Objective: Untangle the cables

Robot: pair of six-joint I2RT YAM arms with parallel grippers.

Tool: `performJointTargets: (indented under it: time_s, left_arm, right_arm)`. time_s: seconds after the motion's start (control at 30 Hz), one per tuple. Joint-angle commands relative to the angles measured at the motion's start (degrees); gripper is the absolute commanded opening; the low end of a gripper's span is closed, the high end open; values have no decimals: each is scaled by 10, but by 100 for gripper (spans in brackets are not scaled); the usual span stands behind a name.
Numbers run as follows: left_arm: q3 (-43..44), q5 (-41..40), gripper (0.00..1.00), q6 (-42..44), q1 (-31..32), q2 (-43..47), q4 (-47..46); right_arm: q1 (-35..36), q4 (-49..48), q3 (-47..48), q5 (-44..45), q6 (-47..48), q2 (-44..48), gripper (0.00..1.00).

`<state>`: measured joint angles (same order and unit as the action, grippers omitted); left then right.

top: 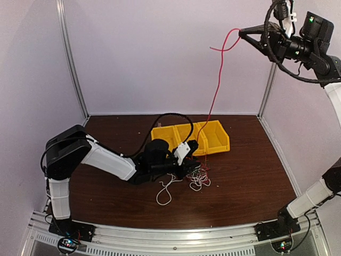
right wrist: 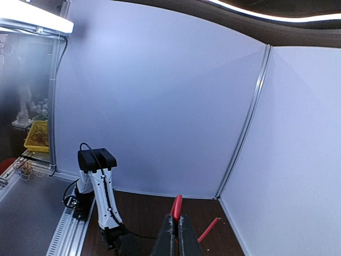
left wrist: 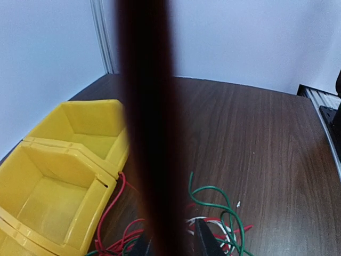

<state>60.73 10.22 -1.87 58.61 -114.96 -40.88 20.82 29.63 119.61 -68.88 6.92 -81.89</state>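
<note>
From above, the left end effector (top: 194,169) lies low over the dark brown wooden surface (top: 250,181), its tip at the small tangle of thin wires (top: 201,180). From here I cannot tell whether its jaws grip anything. One looped thin white wire (top: 165,193) trails off the tangle just below and to the left of that end effector. Three open yellow plastic bins (top: 213,136) stand in a row just beyond it. The right end effector (top: 241,33) is raised high and well apart from the surface, clenched on one thin red wire (top: 218,85). That wire hangs from it in a long line down to the tangle, with a short loop sticking out to the left of the fingertips.

In the left wrist view, a broad blurred dark band (left wrist: 146,106) runs top to bottom and covers the middle of the left end effector (left wrist: 173,242). Two dark fingertips show at the bottom edge, one on each side of the band; whether they pinch a wire cannot be told. Red wire (left wrist: 114,202) loops left of them, and a thin green wire (left wrist: 213,192) and white wire (left wrist: 200,220) curl to their right. Two of the yellow bins (left wrist: 64,160) are seen to the left, on the surface (left wrist: 256,133).

In the right wrist view, the right end effector (right wrist: 175,229) has its fingers pressed together on the red wire (right wrist: 177,202). The wire arches just above the tips, and another stretch of it shows low to their right. The left arm (right wrist: 104,197) is seen to the left and below.
</note>
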Motion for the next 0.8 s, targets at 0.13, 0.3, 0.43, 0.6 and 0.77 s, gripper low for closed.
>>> performJointTargets:
  time_s: [0.13,0.3,0.43,0.6,0.77]
  left_arm:
    - [-35,38,18,-9,0,-12,16]
    - [-114,-2,18,-15,0,41,18]
    - [-147,-45,18,-25,0,82,66]
    - [-205,-117,17,-38,0,148,96]
    - [-231,-166,16,-61,0,246,128]
  right_arm:
    - [-106,-427,18,-114,-377,-22,0]
    - [-147,-522,17,-114,-457,-28,0]
    - [-188,-631,16,-108,-550,-31,0]
    - [-219,-593,-24,-109,-506,-16,0]
    - [-227,-205,-167,-84,-141,56,0]
